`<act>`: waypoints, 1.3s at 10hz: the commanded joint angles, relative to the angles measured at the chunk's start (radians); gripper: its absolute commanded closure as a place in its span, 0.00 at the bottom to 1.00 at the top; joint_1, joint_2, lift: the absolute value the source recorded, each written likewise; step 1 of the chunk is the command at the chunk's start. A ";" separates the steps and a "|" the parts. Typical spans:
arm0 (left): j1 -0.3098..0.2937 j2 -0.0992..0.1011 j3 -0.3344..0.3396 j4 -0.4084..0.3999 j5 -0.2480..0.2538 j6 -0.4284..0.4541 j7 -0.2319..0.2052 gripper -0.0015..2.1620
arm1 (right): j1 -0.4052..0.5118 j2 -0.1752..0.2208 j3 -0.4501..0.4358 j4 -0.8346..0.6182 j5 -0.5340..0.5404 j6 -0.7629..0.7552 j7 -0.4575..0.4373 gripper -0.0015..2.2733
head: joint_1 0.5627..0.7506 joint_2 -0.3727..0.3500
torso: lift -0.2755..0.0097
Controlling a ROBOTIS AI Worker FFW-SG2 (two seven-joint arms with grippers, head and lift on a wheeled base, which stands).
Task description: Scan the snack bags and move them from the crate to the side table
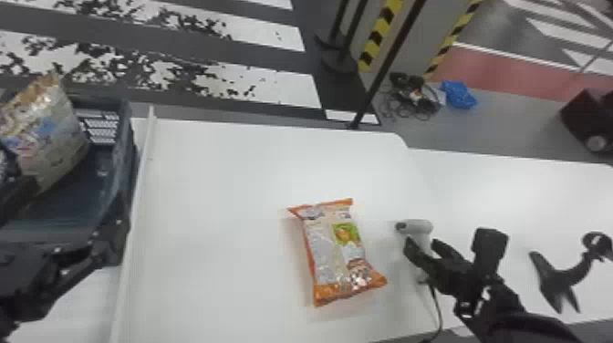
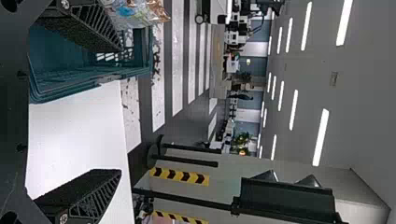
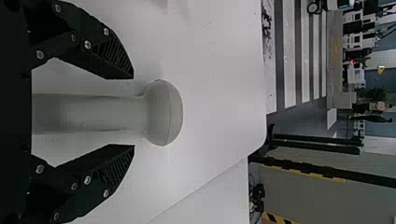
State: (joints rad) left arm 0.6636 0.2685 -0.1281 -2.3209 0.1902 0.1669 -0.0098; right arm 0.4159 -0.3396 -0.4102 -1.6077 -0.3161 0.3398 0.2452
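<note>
Head view, centre to lower right: the snack bag [image 1: 340, 255] lies flat on the white table [image 1: 219, 191], its long axis running from the upper edge of the table towards the lower, tipped slightly to the right at its lower end. The scanner [image 1: 422, 228] stands just beside it on the right, its dark end facing the bag. I have the right gripper [image 3: 133, 112] at the scanner; in the right wrist view its fingers are parted, one on each side of the grey handle, with a visible gap along both, so nothing is gripped. The handle's long axis runs in line with the fingers, and its rounded head lies beyond the tips. I judge that drawing them clear of the scanner is the next step, before the gripper is brought left to the bag; an uneven withdrawal could tip the scanner.

At the left edge, a second bag [image 1: 48, 137] leans upright in the crate [image 1: 123, 150]. The left gripper [image 2: 120, 109], near the crate, is spread wide and empty. Of my two arms, the right lies nearer the bag on the table, the left nearer the one in the crate.
</note>
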 commanded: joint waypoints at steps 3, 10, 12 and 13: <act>-0.010 -0.002 -0.002 0.008 0.000 0.004 0.001 0.03 | 0.103 0.036 0.008 -0.270 -0.015 0.101 0.002 0.02 | 0.70 0.03 | 0.66; 0.011 0.000 -0.002 0.003 -0.011 0.004 0.001 0.03 | -0.143 -0.039 0.018 -0.162 -0.080 0.638 0.445 0.04 | 0.70 0.08 | 0.66; 0.016 0.000 -0.004 -0.003 -0.021 0.004 0.002 0.03 | -0.204 -0.075 0.062 -0.055 -0.086 0.632 0.508 0.04 | 0.70 0.10 | 0.66; 0.018 0.000 -0.004 -0.005 -0.026 0.007 0.002 0.03 | -0.233 -0.078 0.076 0.006 -0.086 0.620 0.545 0.04 | 0.70 0.11 | 0.66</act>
State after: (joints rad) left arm 0.6801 0.2684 -0.1319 -2.3246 0.1669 0.1717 -0.0081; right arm 0.2002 -0.4132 -0.3435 -1.6382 -0.4021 0.9650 0.7848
